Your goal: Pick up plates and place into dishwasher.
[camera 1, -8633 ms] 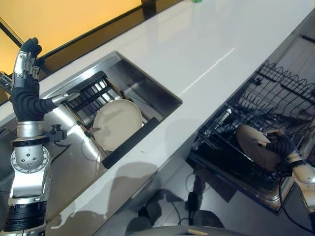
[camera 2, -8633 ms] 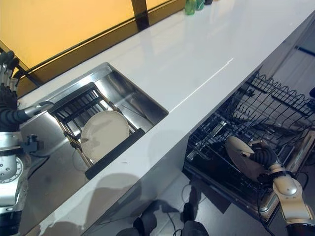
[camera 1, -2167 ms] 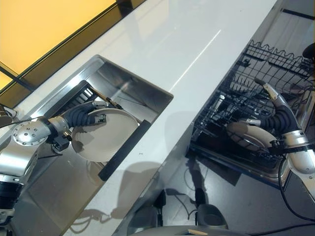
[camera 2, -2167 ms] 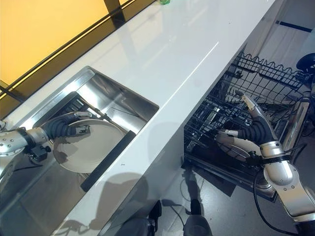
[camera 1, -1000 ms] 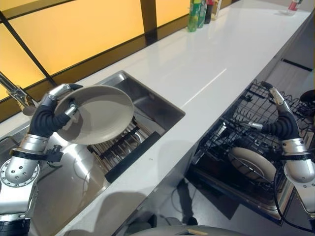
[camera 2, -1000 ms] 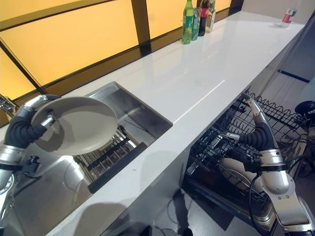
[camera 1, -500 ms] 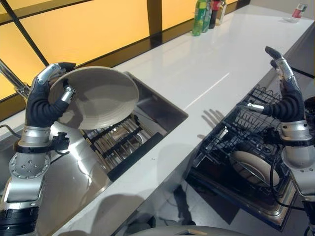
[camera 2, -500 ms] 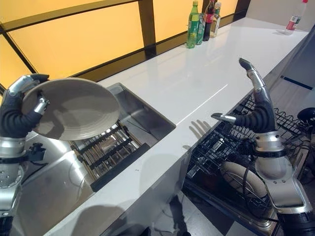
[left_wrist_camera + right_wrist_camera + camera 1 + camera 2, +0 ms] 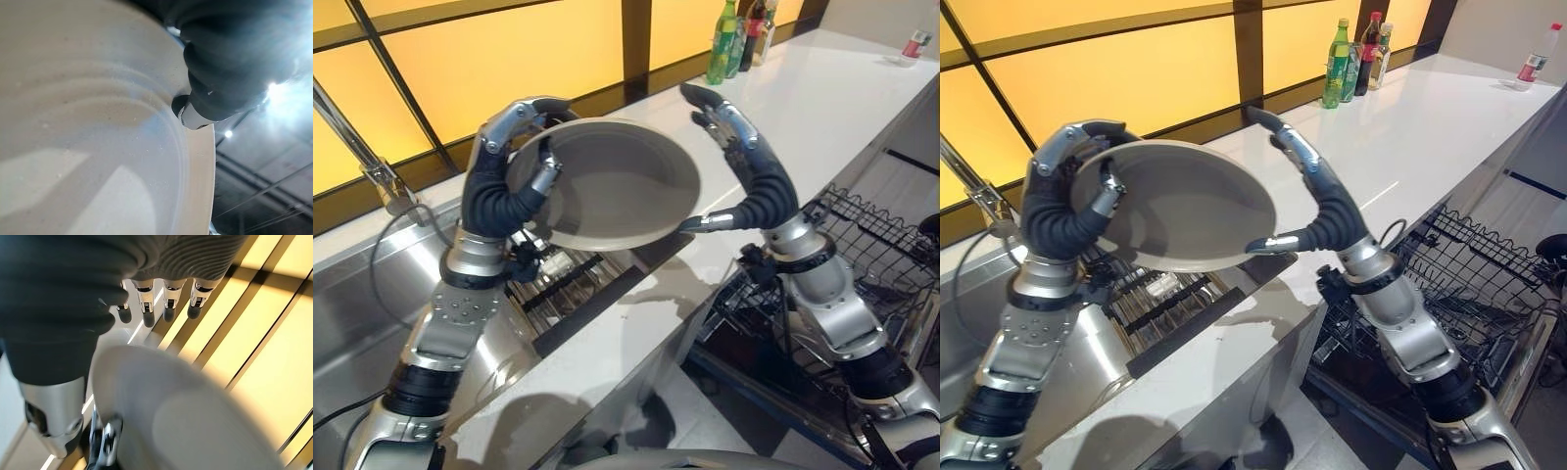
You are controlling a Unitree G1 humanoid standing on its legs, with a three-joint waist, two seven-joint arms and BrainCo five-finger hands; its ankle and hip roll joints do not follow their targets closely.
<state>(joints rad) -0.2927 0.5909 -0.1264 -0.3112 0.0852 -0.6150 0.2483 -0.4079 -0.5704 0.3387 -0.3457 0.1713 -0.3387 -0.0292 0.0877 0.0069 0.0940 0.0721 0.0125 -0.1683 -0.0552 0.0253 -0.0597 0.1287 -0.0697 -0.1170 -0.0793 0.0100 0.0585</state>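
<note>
Plate held up over the sink, both hands at its rim.

Left hand (image 9: 504, 186): fingers and thumb curled round the edge of the plate (image 9: 617, 186), clamping it. Right hand (image 9: 754, 186): fingers straight and spread, cupped beside the plate's opposite edge; contact not clear. Plate tilted, above the sink (image 9: 372, 304) and counter (image 9: 822, 108). Dishwasher rack (image 9: 871, 255) lower right; bottles (image 9: 1356, 54) far back.

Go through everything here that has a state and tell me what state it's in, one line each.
Plate: lifted above the sink, tilted.
Left robot hand: curled round the plate's rim.
Right robot hand: open, at the plate's other edge.
Dishwasher rack: pulled out.
Sink: no water visible.
</note>
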